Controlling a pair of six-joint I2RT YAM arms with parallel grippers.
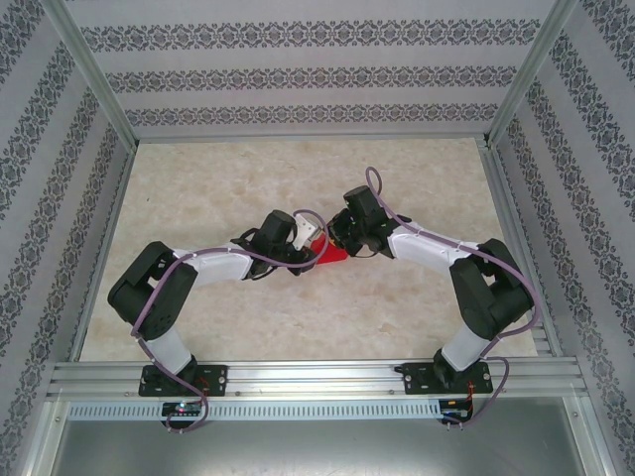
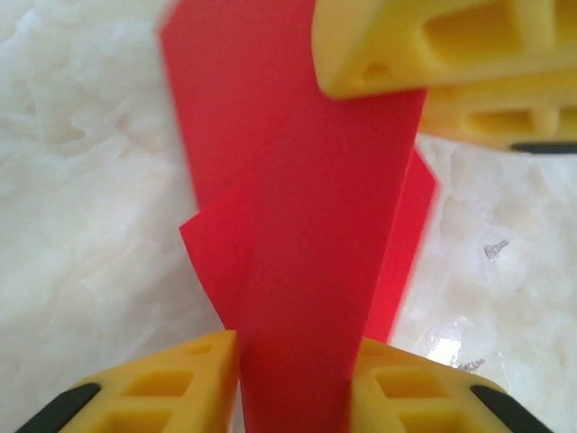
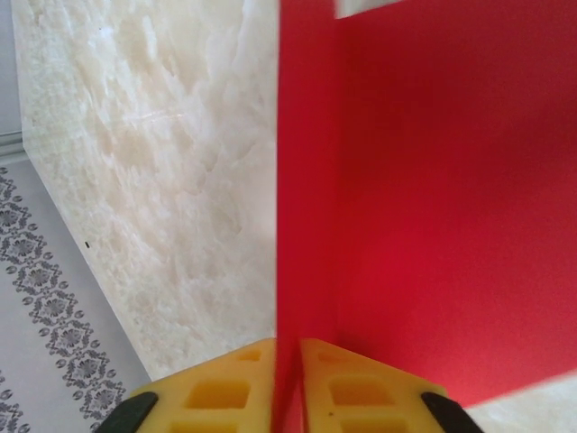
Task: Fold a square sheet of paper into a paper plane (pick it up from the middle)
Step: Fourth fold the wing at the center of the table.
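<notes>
The square sheet of paper is folded and creased into a red paper plane (image 1: 323, 254), held up between both arms at the middle of the table. In the left wrist view its long wedge (image 2: 306, 225) runs between the yellow fingers of my left gripper (image 2: 296, 352), which are closing on it from both sides. The right gripper's yellow fingers (image 2: 424, 50) grip its far end. In the right wrist view my right gripper (image 3: 288, 356) pinches a thin vertical fold of the paper (image 3: 433, 198), whose wide flap spreads to the right. Seen from above, the left gripper (image 1: 306, 244) and the right gripper (image 1: 337, 238) meet over the paper.
The marble-patterned tabletop (image 1: 248, 178) lies beneath the paper. Patterned walls (image 1: 298, 74) and an aluminium frame (image 1: 298, 377) enclose it at the back and sides.
</notes>
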